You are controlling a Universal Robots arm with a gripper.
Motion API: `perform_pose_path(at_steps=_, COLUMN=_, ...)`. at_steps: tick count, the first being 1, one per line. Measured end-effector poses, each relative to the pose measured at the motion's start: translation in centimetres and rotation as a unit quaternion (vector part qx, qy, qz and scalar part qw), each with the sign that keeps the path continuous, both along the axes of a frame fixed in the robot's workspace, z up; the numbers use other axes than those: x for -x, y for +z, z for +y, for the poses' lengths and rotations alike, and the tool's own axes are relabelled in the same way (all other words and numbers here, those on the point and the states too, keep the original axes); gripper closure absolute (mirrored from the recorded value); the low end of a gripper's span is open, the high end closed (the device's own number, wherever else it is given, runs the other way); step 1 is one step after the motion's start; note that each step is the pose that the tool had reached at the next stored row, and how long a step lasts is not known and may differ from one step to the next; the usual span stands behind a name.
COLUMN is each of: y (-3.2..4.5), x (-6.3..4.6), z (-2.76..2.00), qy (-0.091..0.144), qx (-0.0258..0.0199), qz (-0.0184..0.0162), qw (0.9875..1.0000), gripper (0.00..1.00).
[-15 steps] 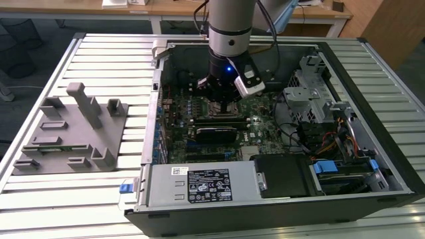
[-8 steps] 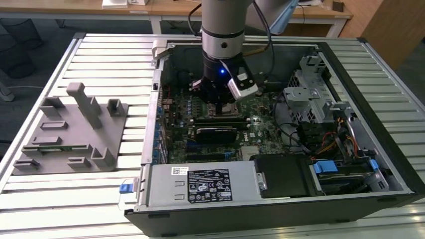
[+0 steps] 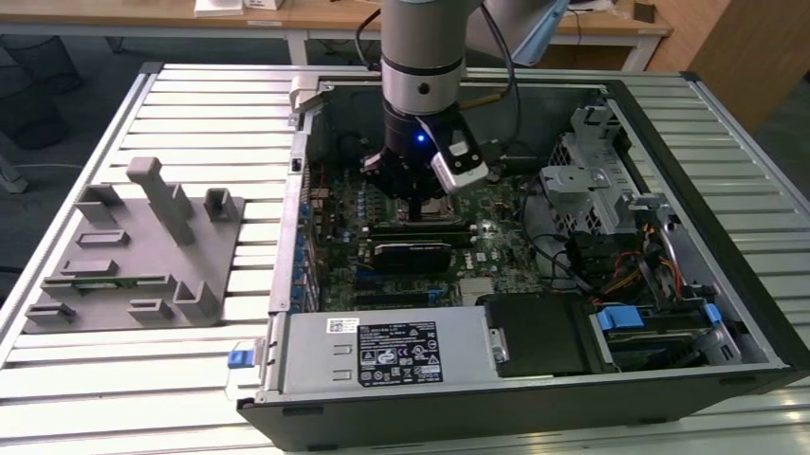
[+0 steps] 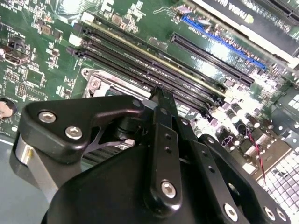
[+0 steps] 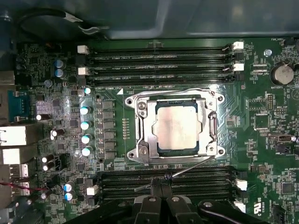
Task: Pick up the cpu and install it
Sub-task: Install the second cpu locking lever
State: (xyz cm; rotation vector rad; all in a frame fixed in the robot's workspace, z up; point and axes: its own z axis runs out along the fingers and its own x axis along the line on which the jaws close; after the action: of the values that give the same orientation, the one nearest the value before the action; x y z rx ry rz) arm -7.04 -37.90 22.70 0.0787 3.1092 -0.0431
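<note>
- The chip lies in the socket on the green board.
- The gripper hovers beside it, fingers pressed together and empty.
- Risk: bumping the loose wire lever or tilting the unlatched chip.

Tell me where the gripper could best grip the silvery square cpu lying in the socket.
Probably by two opposite edges of the silvery square cpu, coming straight down from above: it lies flat in the metal-framed socket, whose frame surrounds it closely, so no sideways approach looks open.

Grey slotted holder block on slatted table, beside open computer case; wooden desk behind.
</note>
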Motion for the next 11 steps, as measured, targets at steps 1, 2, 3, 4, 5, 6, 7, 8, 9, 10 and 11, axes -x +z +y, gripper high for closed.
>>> perform_pose_path(at_steps=1, y=-0.03, x=0.00, z=-0.14, qy=0.000, qx=-0.0012, qz=0.0000, qw=1.0000, gripper=0.89)
perform_pose_path(at_steps=2, y=-0.07, x=0.00, z=-0.31, qy=0.000, qx=-0.0030, qz=0.0000, qw=1.0000, gripper=0.89)
perform_pose_path(at_steps=3, y=-0.13, x=0.00, z=-0.45, qy=0.000, qx=-0.0053, qz=0.0000, qw=1.0000, gripper=0.89)
perform_pose_path(at_steps=4, y=-0.18, x=0.00, z=-0.57, qy=0.000, qx=-0.0084, qz=0.0000, qw=1.0000, gripper=0.89)
perform_pose_path(at_steps=5, y=-0.22, x=0.00, z=-0.67, qy=0.000, qx=-0.0120, qz=0.0000, qw=0.9999, gripper=0.89)
perform_pose_path(at_steps=6, y=-0.26, x=0.00, z=-0.77, qy=0.000, qx=-0.0162, qz=0.0000, qw=0.9999, gripper=0.89)
perform_pose_path(at_steps=7, y=-0.30, x=0.01, z=-0.84, qy=0.000, qx=-0.0203, qz=0.0000, qw=0.9998, gripper=0.89)
perform_pose_path(at_steps=8, y=-0.32, x=0.02, z=-0.91, qy=0.000, qx=-0.0247, qz=0.0000, qw=0.9997, gripper=0.89)
perform_pose_path(at_steps=9, y=-0.35, x=0.03, z=-0.96, qy=0.000, qx=-0.0293, qz=0.0000, qw=0.9996, gripper=0.89)
perform_pose_path(at_steps=10, y=-0.37, x=0.04, z=-1.00, qy=0.000, qx=-0.0346, qz=-0.0001, qw=0.9994, gripper=0.89)
perform_pose_path(at_steps=11, y=-0.38, x=0.07, z=-1.03, qy=0.000, qx=-0.0406, qz=0.0000, qw=0.9992, gripper=0.89)
